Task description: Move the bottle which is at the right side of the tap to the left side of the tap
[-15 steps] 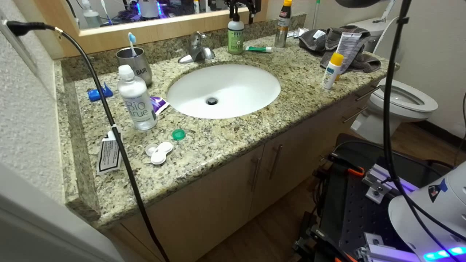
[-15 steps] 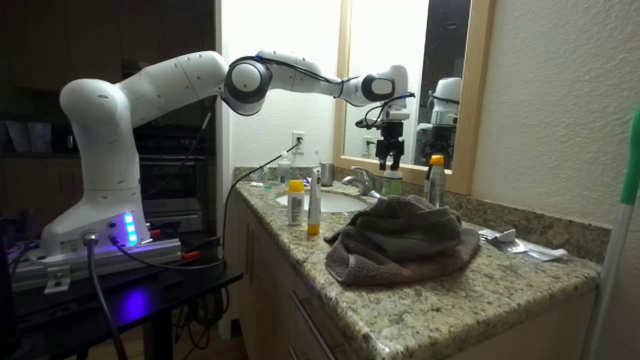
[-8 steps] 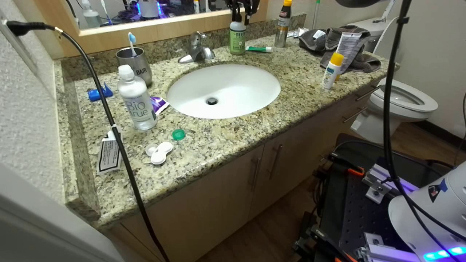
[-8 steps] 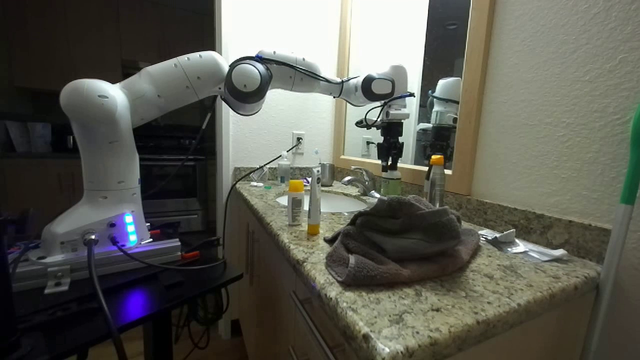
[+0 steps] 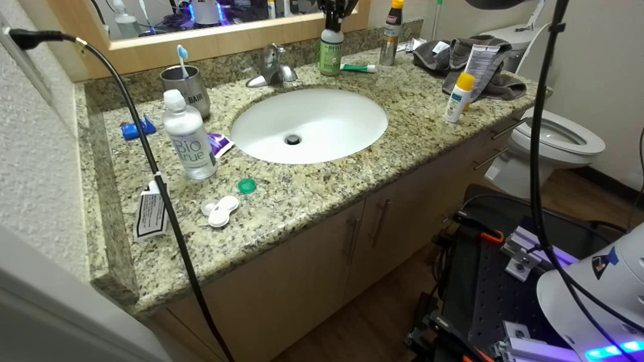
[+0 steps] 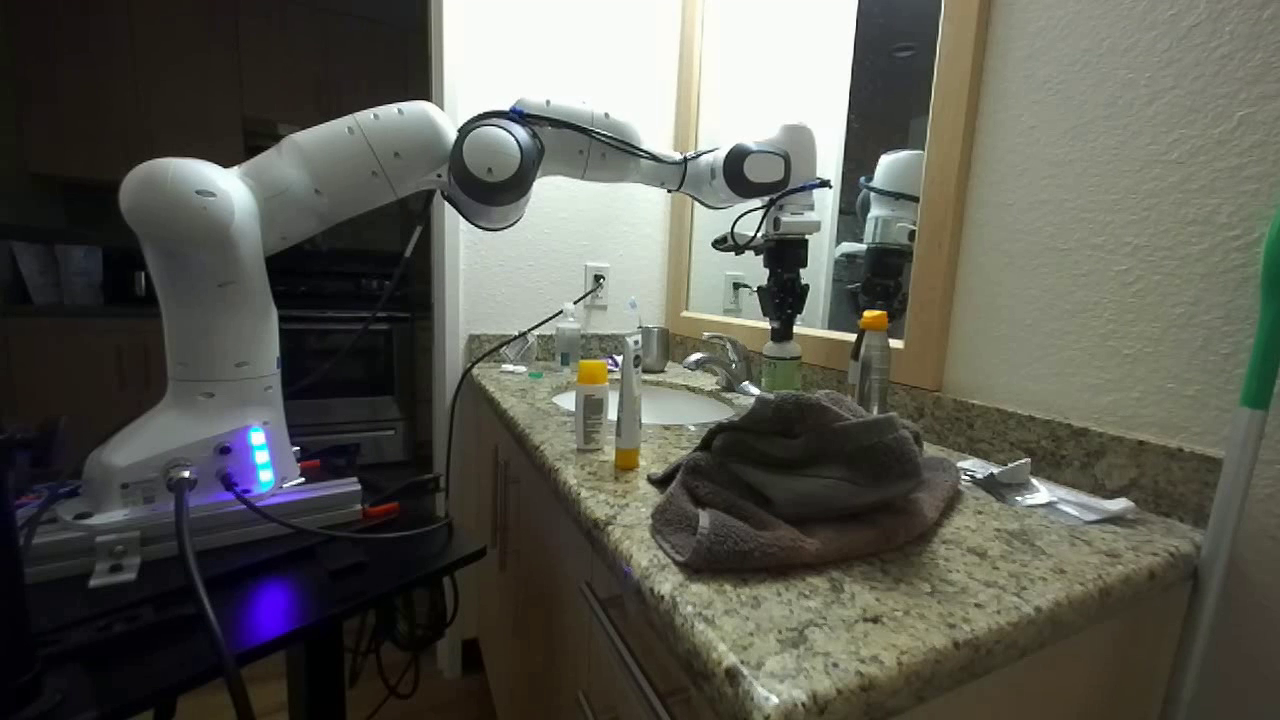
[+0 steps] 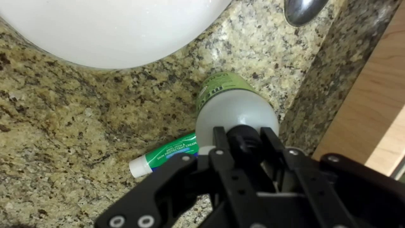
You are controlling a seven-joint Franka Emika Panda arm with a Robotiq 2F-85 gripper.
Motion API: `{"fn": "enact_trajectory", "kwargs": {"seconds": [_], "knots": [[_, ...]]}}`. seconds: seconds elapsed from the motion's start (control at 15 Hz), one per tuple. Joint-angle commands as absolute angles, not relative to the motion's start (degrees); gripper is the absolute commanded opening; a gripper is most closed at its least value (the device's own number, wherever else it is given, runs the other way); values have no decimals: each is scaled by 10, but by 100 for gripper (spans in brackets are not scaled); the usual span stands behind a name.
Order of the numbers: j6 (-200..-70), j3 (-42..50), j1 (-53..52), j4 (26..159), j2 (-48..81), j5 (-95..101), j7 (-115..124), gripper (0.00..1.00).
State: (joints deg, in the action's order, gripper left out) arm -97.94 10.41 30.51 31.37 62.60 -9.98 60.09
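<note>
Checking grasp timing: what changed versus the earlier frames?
The gripper has closed on the top of the green bottle and the wrist stayed at the same height; in an exterior view the bottle shifted slightly right, away from the tap. Bottle not lifted yet. Tap, basin and towel unchanged.

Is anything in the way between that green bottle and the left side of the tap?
Yes: the tap itself stands between the green bottle and that side. Farther left stands a silver cup.

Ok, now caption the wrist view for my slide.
From the wrist: the hand clamped on the black top of the green-labelled bottle, with a green cream tube and the white basin nearby.
</note>
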Motion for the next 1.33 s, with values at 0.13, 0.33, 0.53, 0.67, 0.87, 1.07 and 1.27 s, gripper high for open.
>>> {"fn": "enact_trajectory", "kwargs": {"seconds": [0.13,0.33,0.53,0.67,0.87,1.07,1.27], "knots": [[-954,94,312,317,615,-110,584,8],[-910,91,305,318,580,-97,515,8],[-830,92,298,239,583,-72,455,8],[-770,90,285,210,569,-54,406,8],[-725,96,242,224,532,-15,348,8],[-710,94,196,218,524,11,293,8],[-720,90,154,213,520,26,237,8]]}}
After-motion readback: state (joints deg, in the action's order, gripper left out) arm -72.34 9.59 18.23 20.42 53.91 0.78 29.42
